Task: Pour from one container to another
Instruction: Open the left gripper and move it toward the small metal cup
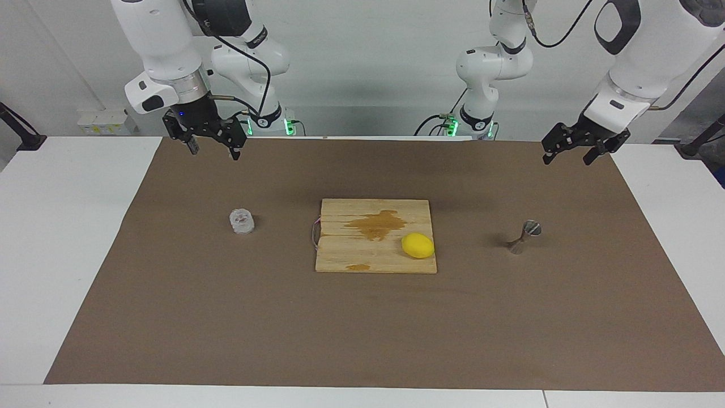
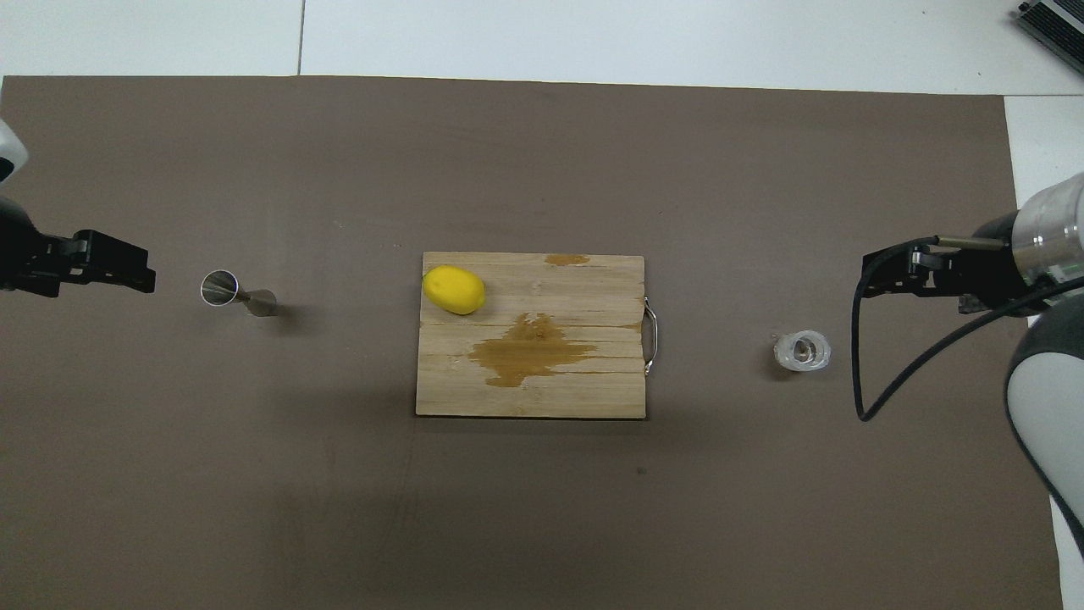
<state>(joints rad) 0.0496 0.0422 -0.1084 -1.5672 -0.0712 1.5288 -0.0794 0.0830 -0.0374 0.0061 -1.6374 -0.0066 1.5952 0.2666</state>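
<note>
The small bumpy clear glass cup (image 1: 242, 222) (image 2: 802, 351) stands upright on the brown mat toward the right arm's end. The steel hourglass jigger (image 1: 524, 237) (image 2: 237, 292) stands on the mat toward the left arm's end. My right gripper (image 1: 215, 153) (image 2: 881, 275) hangs open and holds nothing, high over the mat beside the cup. My left gripper (image 1: 566, 159) (image 2: 127, 267) is open too, pointing almost straight down, raised over the mat at the jigger's end. Neither gripper touches anything.
A wooden cutting board (image 1: 340, 255) (image 2: 593, 381) with a brown stain and a metal handle lies mid-table between cup and jigger. A yellow lemon (image 1: 418, 245) (image 2: 454, 289) rests on its corner toward the jigger. The brown mat (image 1: 362, 328) covers most of the white table.
</note>
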